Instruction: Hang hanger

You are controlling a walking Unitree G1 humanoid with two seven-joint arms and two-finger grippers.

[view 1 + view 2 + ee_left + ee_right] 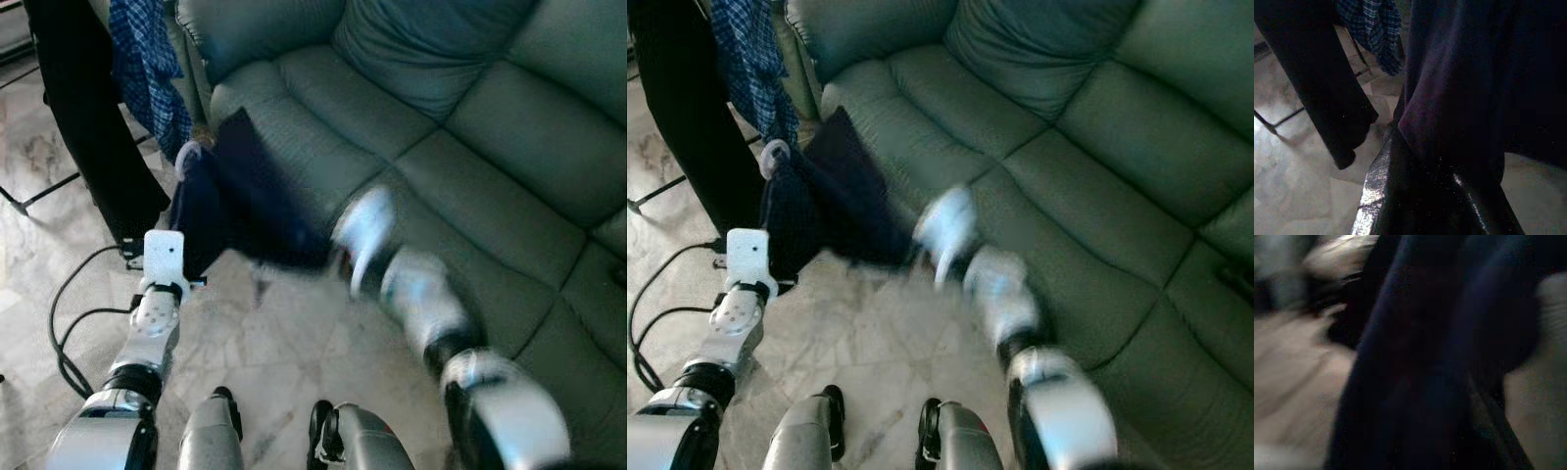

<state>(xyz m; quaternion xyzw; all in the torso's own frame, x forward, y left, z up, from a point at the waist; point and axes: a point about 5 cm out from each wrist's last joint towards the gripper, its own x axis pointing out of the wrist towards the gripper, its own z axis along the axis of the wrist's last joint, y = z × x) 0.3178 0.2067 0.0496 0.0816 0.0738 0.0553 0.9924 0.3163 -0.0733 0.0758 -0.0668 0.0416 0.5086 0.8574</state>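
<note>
A dark navy garment (245, 206) hangs spread between my two grippers, just off the sofa's front edge. A white hanger end (186, 153) sticks out at its upper left corner. My left arm reaches up from the lower left, its white wrist block (164, 253) just below the cloth. In the left wrist view my left gripper (1435, 166) is shut on the garment, with cloth draped over both black fingers (1382, 186). My right gripper (338, 257) is blurred by motion at the garment's lower right edge, and dark cloth (1440, 357) lies close before it.
A green leather sofa (460, 147) spans the right and back. At the upper left a black garment (88, 108) and a blue plaid shirt (147, 69) hang on a rack. A black cable (64, 323) loops over the marble floor (284, 372).
</note>
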